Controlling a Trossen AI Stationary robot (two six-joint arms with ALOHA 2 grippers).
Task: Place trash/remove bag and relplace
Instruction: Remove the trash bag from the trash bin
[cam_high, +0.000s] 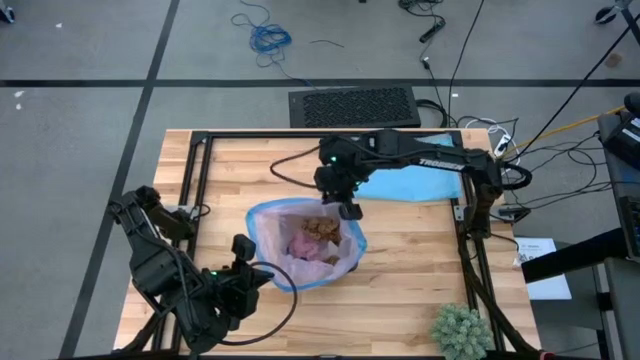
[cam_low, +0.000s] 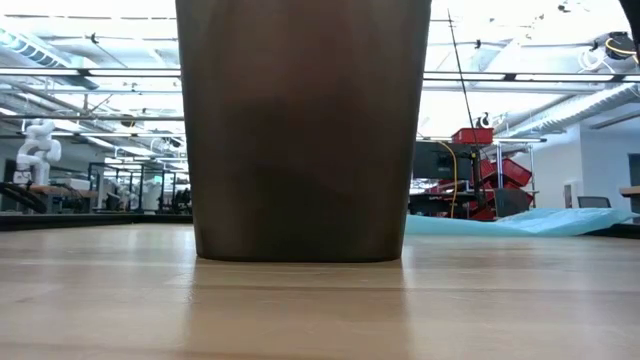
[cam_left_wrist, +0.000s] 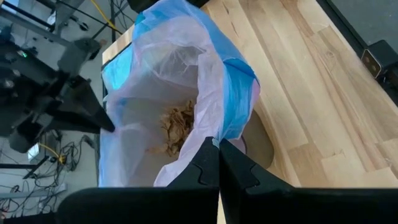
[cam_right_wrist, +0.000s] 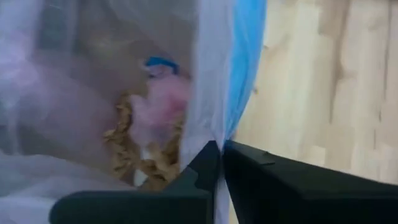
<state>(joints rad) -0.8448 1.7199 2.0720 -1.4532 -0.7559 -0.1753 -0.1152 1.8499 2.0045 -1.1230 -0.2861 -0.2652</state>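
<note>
A: High view?
B: Lavender bin liner with brown paper wads mid-counter; right gripper at far rim, left gripper at near rim.

A: Wrist views?
B: Left fingers closed, pinching liner rim; right fingers closed on rim likewise.

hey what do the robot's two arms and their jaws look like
Both the left arm and the right arm are matte black and jointed, each with a small green light and trailing black cables. The right arm carries white lettering. Jaws are black, flat and angular.
</note>
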